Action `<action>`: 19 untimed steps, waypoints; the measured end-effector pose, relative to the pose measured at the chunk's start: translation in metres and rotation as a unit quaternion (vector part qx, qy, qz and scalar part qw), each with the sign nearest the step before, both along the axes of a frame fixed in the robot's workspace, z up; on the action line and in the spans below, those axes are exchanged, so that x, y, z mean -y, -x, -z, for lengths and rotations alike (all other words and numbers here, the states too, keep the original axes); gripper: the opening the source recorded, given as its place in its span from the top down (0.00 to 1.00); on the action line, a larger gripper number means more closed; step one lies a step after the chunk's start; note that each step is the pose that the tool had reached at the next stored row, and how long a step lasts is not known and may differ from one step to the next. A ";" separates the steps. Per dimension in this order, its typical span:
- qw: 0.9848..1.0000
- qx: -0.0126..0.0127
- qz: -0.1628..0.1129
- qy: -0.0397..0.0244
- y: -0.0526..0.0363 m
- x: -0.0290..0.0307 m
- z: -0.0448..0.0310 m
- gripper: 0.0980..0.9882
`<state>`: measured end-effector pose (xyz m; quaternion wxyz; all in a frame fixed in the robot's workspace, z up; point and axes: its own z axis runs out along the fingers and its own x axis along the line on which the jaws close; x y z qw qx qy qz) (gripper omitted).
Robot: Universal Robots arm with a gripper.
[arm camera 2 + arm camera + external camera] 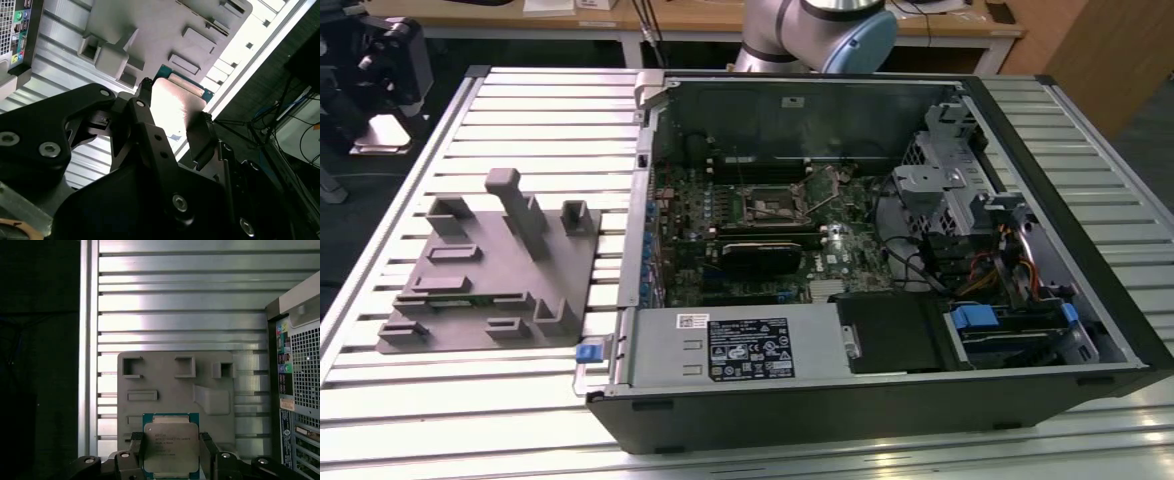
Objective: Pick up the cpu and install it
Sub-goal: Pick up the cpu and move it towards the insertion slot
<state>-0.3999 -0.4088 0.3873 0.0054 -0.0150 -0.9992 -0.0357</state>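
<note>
The cpu (170,437), a small square chip with a pale silver top and a green edge, sits between my two black fingers. My gripper (171,460) is shut on it, one finger on each of two opposite sides. In the second wrist view the cpu (176,97) shows bright between the fingertips (145,92), with the gripper (174,109) closed around it. Far below the held chip lies the grey plastic tray (170,385) on the slatted table. The open computer case (854,250) holds the motherboard with its square socket frame (767,205).
The grey tray (487,270) with raised blocks lies on the slatted metal table (520,110) at the exterior view's left of the case. A black heatsink block (758,257) sits just in front of the socket. Drive cages and cables (974,250) fill the case's right side. The arm's base (821,30) stands behind the case.
</note>
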 end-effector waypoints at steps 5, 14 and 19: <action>1.000 0.000 0.000 0.000 -0.0039 0.0000 0.0000 0.51; 1.000 0.000 0.000 0.000 -0.0125 0.0000 0.0000 0.51; 1.000 0.000 0.000 0.000 -0.0175 0.0000 -0.0001 0.51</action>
